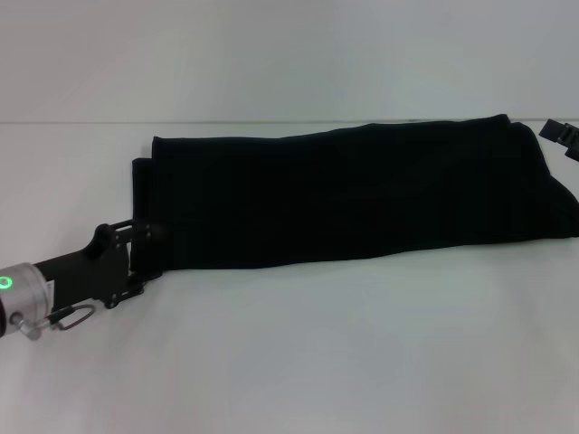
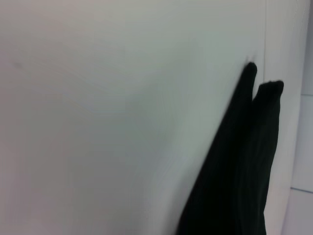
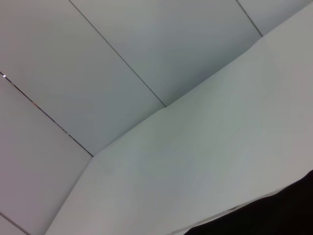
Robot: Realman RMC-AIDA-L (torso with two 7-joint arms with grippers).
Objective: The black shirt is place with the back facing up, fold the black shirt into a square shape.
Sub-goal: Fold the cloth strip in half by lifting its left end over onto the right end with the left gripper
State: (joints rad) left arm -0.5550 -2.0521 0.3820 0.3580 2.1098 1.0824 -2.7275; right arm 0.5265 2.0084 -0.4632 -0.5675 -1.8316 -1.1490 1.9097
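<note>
Across the table's (image 1: pixel 298 362) far half, black shirt (image 1: pixel 362 194) lies as a long band, left gripper (image 1: pixel 145 253) at its left end, right gripper (image 1: pixel 563 137) at far-right edge, fingers can't tell on either; soft, limp cloth, prob best grabbed at end corners.
</note>
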